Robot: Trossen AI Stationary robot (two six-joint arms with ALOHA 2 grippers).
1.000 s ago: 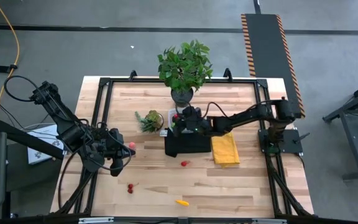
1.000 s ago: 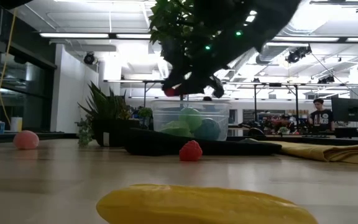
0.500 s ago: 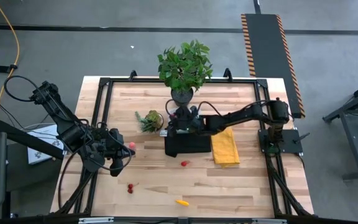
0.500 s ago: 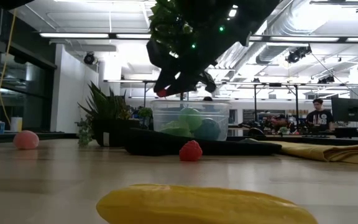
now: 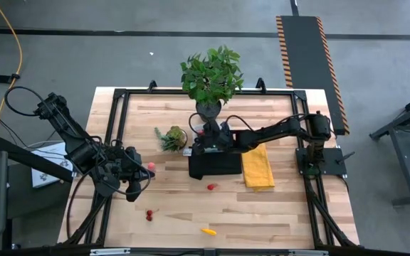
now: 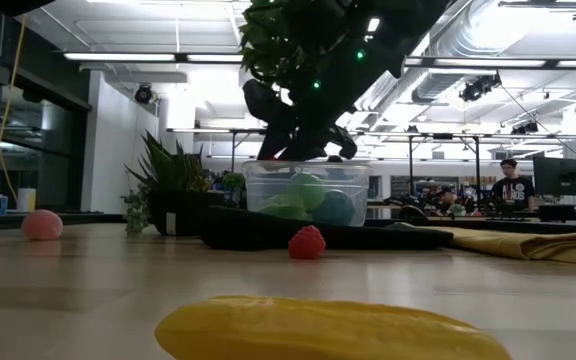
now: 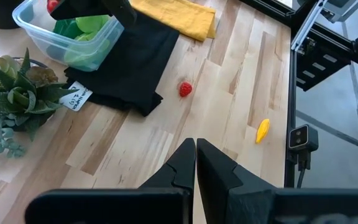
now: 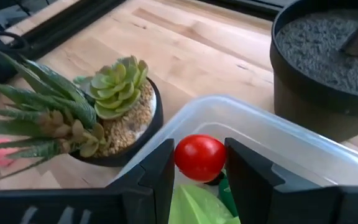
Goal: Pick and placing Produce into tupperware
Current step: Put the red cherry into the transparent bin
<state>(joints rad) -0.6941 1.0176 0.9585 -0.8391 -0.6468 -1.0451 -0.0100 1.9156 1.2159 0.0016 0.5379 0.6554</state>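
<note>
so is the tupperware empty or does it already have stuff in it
Not empty. The tupperware already holds green produce, and the right gripper holds a red ball over it.

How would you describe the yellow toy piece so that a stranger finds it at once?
On the wooden table, look at the front edge, far from the big leafy plant. The yellow piece lies there alone, long and pointed, unlike the round red berries nearby.

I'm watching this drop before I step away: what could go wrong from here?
The right gripper holds a red ball over the back-left part of the tupperware, not its middle; released here, it might bounce out. The small succulent pot and the big plant's pot stand close by, so a wide retreat could knock them.
</note>
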